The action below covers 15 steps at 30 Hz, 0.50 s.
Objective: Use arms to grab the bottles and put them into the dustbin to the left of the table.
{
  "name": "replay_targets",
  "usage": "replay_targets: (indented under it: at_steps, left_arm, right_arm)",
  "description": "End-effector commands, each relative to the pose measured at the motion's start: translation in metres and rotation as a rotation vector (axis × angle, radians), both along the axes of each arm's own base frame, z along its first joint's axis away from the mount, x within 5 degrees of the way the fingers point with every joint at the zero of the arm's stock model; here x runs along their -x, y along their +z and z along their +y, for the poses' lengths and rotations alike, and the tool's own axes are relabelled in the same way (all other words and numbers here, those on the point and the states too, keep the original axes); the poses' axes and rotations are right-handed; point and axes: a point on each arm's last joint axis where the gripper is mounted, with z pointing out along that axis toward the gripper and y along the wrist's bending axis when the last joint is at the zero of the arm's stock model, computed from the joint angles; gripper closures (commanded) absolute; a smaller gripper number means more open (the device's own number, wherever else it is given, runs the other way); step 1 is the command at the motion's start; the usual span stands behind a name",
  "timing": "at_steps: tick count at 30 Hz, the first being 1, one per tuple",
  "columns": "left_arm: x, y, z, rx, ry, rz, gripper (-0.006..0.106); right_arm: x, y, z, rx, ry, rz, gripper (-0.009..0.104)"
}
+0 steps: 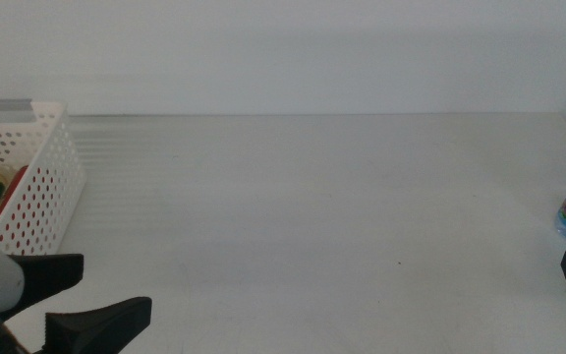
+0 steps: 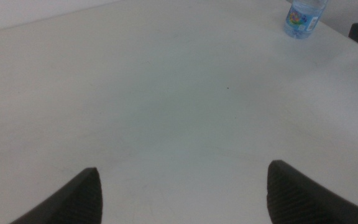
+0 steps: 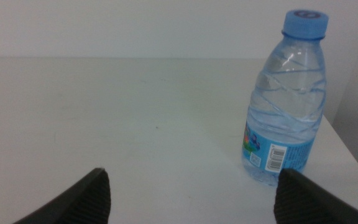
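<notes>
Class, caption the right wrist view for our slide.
Open right gripper faces an upright water bottle on the white table.

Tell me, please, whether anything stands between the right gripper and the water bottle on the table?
Nothing visible does. The right gripper, jaws open, faces the upright water bottle across bare table. The left gripper waits, open, near the dustbin.

Left gripper (image 2: 182, 190) fingers apart over table (image 2: 166, 93), water bottle (image 2: 303, 15) far off
</notes>
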Motion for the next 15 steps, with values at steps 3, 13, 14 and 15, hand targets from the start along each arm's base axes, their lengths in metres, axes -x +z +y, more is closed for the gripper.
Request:
replay_targets:
  at_steps: [3, 13, 14, 15]
  left_arm:
    - [-0.002, 0.016, -0.002, 0.075, 0.0, -0.065, 0.017]
    - [-0.002, 0.016, -0.002, 0.075, 0.0, -0.065, 0.017]
    - [-0.002, 0.016, -0.002, 0.075, 0.0, -0.065, 0.017]
    - [-0.002, 0.016, -0.002, 0.075, 0.0, -0.065, 0.017]
  right_arm:
    - [-0.003, 0.005, -0.001, 0.009, -0.008, -0.077, 0.012]
    - [-0.013, -0.01, -0.001, 0.024, -0.011, -0.035, 0.012]
    - [-0.014, -0.012, -0.001, 0.026, -0.01, -0.023, 0.012]
    - [-0.015, -0.013, -0.001, 0.026, -0.012, -0.018, 0.012]
